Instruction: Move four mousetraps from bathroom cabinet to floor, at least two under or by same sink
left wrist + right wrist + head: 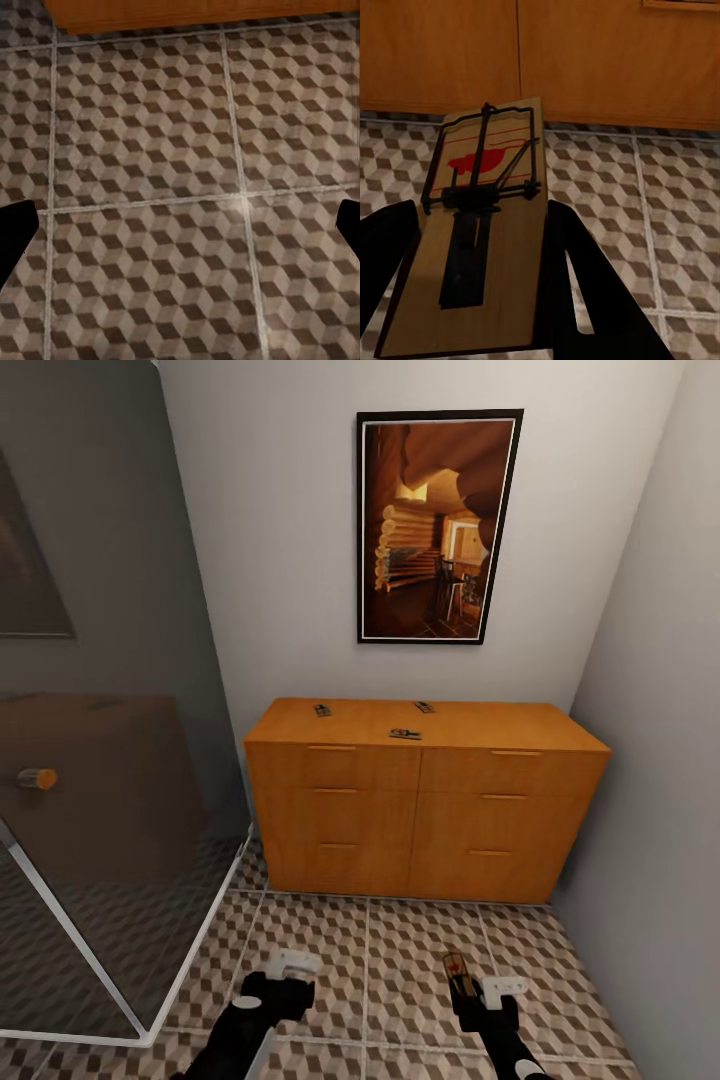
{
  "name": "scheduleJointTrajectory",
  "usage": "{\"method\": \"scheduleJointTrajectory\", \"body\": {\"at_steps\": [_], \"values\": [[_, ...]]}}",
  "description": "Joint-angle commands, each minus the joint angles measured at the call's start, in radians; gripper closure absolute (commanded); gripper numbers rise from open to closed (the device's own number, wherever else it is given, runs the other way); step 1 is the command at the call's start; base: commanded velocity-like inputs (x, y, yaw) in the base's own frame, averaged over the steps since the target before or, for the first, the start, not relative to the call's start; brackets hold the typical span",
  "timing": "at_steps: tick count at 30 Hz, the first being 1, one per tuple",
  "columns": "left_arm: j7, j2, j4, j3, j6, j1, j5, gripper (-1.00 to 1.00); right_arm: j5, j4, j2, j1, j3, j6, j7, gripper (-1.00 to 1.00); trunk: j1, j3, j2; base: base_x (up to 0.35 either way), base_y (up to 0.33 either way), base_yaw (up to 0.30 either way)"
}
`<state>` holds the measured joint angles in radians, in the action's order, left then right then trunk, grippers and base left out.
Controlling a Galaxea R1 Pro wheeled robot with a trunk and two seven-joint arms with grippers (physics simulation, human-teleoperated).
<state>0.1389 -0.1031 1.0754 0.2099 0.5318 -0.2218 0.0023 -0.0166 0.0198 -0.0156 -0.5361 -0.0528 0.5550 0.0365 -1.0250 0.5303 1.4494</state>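
The right claw point(480, 300) is clenched on a small flat brown wooden mousetrap point(484, 217) with dark metal wire and a red mark, held above the cube-patterned tiled bathroom floor point(400, 950) in front of the low orange-brown wooden cabinet point(420, 810). Three more mousetraps point(405, 734) lie well apart on the cabinet's flat top. The left claw point(180, 225) hangs released over bare tiles.

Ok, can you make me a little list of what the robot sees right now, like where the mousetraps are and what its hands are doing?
room: bathroom floor, patterned tiles
cabinet: against the back wall, drawers shut
mousetraps on cabinet top: three
fourth mousetrap: gripped in the right gripper, above the floor
left gripper: open, empty
shower glass: on the left
picture: on the wall above the cabinet
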Motion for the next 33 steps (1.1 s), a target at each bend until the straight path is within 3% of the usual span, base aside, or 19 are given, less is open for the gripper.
{"method": "scheduleJointTrajectory", "body": {"at_steps": [1, 10, 18, 24, 33], "values": [[0.005, 0.0, 0.005, 0.005, 0.005, -0.001, 0.0, -1.0, -0.002, -0.001, 0.0, -0.001, -0.006, 0.003, 0.003, 1.0, 0.0, 0.001, 0.001, 0.0, 0.0, 0.0], [0.005, 0.003, 0.107, 0.061, 0.006, -0.001, 0.001, -1.0, -0.003, -0.001, 0.002, -0.001, -0.005, 0.002, 0.008, 1.0, 0.0, 0.001, 0.001, 0.0, 0.0, 0.0], [0.005, 0.006, 0.172, 0.07, 0.007, -0.001, 0.001, -1.0, -0.003, -0.001, 0.002, -0.001, -0.006, 0.002, 0.008, 1.0, 0.0, 0.001, 0.001, 0.0, 0.0, 0.0], [-0.011, 0.037, 0.382, 0.074, 0.013, 0.004, 0.002, -1.0, -0.003, -0.001, 0.002, -0.001, -0.006, 0.002, 0.008, 1.0, 0.0, 0.001, 0.001, 0.0, 0.0, 0.0], [-0.023, 0.041, 0.411, 0.073, 0.02, 0.005, 0.005, -1.0, -0.003, -0.001, 0.0, -0.001, -0.006, 0.001, 0.008, 1.0, 0.0, 0.001, 0.001, 0.0, 0.0, 0.0]]}}
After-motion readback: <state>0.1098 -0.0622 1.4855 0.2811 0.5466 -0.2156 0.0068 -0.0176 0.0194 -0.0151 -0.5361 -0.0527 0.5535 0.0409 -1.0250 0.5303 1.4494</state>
